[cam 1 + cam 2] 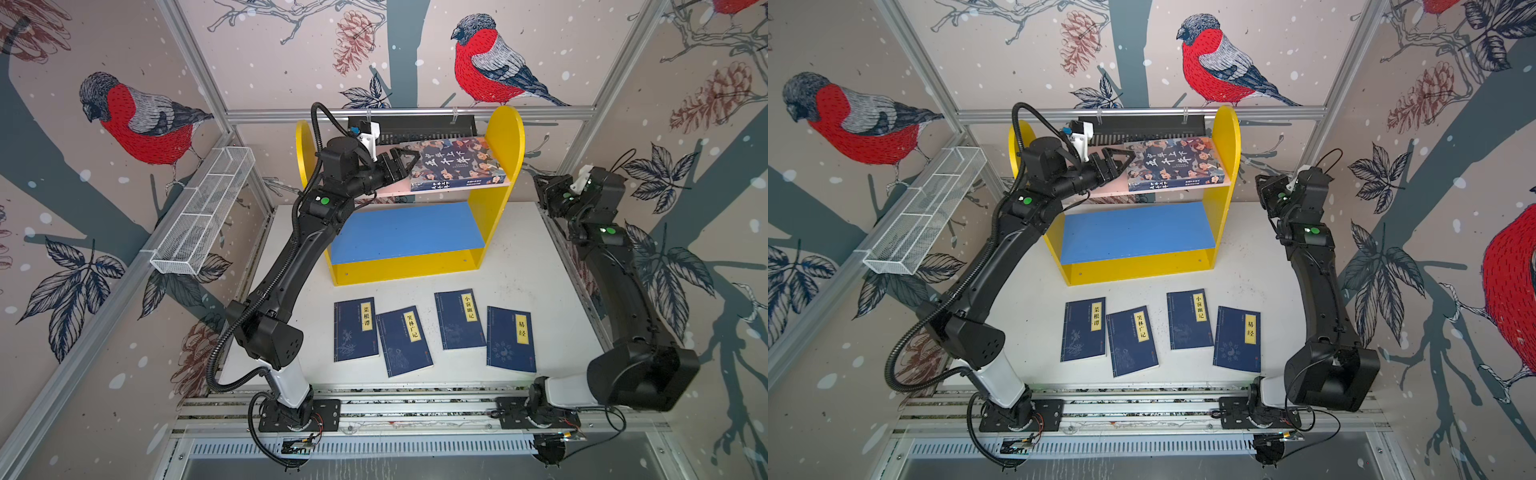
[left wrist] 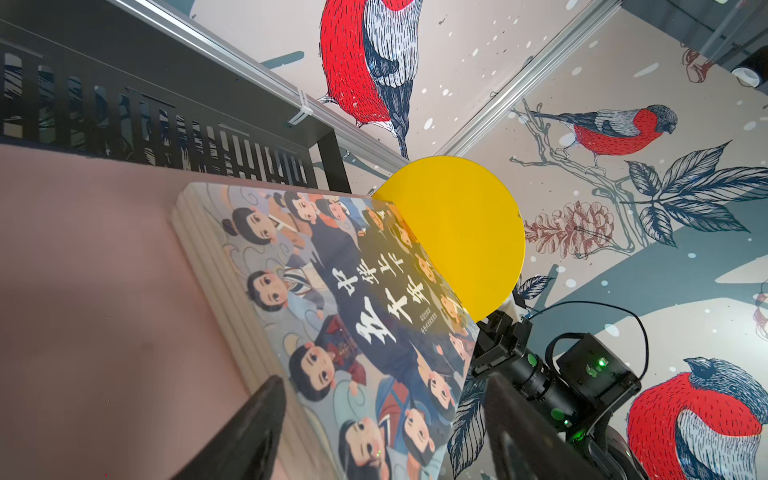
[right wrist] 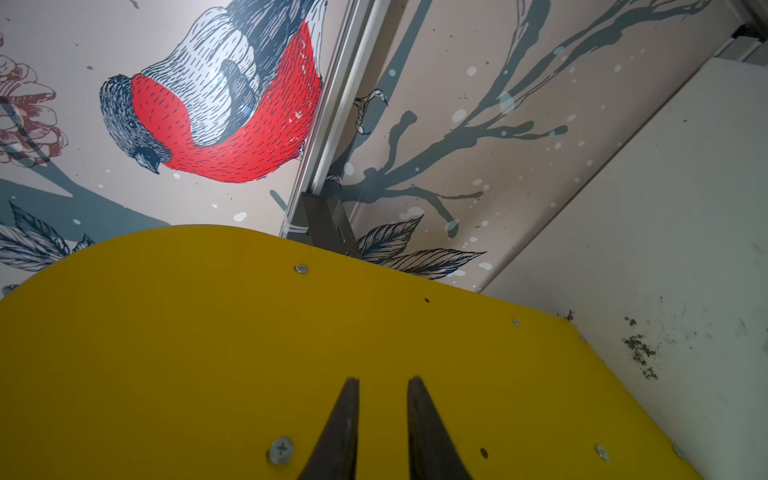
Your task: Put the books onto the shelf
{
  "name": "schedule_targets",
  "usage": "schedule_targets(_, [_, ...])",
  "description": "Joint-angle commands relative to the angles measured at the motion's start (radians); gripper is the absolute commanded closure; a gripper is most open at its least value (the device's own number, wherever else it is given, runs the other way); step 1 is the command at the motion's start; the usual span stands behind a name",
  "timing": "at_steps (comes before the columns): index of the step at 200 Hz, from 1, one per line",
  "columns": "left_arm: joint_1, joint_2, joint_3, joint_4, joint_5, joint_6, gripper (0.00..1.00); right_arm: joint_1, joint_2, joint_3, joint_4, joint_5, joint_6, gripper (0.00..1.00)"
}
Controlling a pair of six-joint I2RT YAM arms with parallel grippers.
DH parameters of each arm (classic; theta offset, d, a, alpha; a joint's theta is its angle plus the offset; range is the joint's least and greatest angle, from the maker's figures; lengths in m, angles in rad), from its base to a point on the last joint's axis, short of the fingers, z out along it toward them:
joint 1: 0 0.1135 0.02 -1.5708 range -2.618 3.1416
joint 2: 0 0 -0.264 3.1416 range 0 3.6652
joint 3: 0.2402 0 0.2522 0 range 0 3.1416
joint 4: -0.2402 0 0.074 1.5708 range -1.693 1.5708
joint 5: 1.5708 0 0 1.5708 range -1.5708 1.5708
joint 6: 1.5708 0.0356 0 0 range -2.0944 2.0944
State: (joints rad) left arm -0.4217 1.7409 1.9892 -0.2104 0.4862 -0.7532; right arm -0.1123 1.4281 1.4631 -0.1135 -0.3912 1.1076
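Note:
The colourful cartoon-cover book (image 1: pixel 457 164) (image 1: pixel 1177 164) (image 2: pixel 353 311) lies flat on the pink upper board (image 1: pixel 392 192) of the shelf (image 1: pixel 503 158), against its right yellow panel. My left gripper (image 1: pixel 407 163) (image 1: pixel 1125 160) (image 2: pixel 382 376) stands open at the book's left end. Its jaws straddle that end, and a gap shows beside one finger (image 2: pixel 511 419). Several thin navy books with yellow labels (image 1: pixel 356 328) (image 1: pixel 512 338) lie flat on the table in front of the shelf. The blue lower board (image 1: pixel 407 230) is bare. My right gripper (image 1: pixel 540 183) (image 3: pixel 383 379) hangs beside the right yellow panel (image 3: pixel 208 332), jaws slightly apart and empty.
A white wire basket (image 1: pixel 203 212) hangs on the left wall frame. A black slotted tray (image 1: pixel 415 126) hangs behind the shelf. The white table (image 1: pixel 519 270) ends at aluminium rails along the front, where both arm bases are bolted.

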Motion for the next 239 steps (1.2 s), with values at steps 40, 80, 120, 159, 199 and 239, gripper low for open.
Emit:
schedule_targets(40, [0.001, -0.005, -0.022, 0.065, 0.080, -0.036, 0.23, -0.012, 0.116, 0.148, 0.017, -0.186, -0.097, 0.77])
schedule_targets(80, [0.000, 0.016, -0.031, 0.098, 0.115, -0.054, 0.23, -0.011, 0.179, 0.198, 0.025, -0.225, -0.100, 0.78])
schedule_targets(120, [-0.017, 0.023, -0.020, 0.117, 0.129, -0.048, 0.23, -0.011, 0.219, 0.240, 0.024, -0.250, -0.110, 0.78])
schedule_targets(159, [-0.044, 0.048, -0.001, 0.127, 0.134, -0.030, 0.23, -0.008, 0.239, 0.263, 0.005, -0.264, -0.122, 0.78])
schedule_targets(199, [-0.052, 0.077, -0.010, 0.170, 0.159, -0.057, 0.23, -0.007, 0.238, 0.253, -0.003, -0.271, -0.135, 0.78])
schedule_targets(239, [-0.060, 0.092, -0.003, 0.207, 0.186, -0.077, 0.23, -0.008, 0.242, 0.258, -0.006, -0.275, -0.141, 0.78])
